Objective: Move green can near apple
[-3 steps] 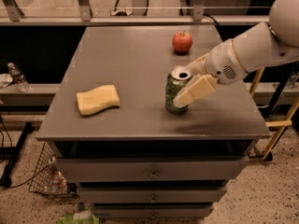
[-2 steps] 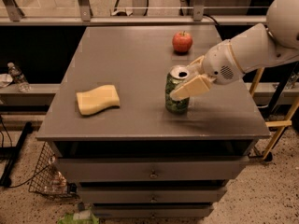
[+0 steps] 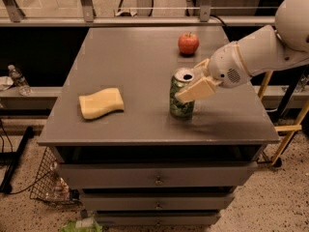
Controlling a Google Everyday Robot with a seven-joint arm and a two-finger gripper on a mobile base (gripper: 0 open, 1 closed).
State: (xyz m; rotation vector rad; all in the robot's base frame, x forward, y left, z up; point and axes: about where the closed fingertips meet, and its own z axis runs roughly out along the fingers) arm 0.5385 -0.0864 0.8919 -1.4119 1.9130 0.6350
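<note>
Overall, the grey desk point(image 3: 135, 57) is noted as the largest item, with drawers below it. The white arm point(image 3: 260, 52) is brought in from the right side. A yellow sponge point(image 3: 101, 103) is found on the left part of the desk, well apart from the other items. The green can point(image 3: 181, 105) is recorded upright near the front middle of the desk, apparently resting on its surface. The gripper point(image 3: 188, 81) is set around the can's upper part, one finger across the front and one behind, and is judged to be clamped on the can. The apple point(image 3: 188, 43) is located toward the back edge, apart from the can.

Progress: the grasp is judged made; the carry toward the apple and the release are not yet done.

Against the earlier frames, the can and apple are found unmoved; only the gripper is seen to have closed onto the can.
</note>
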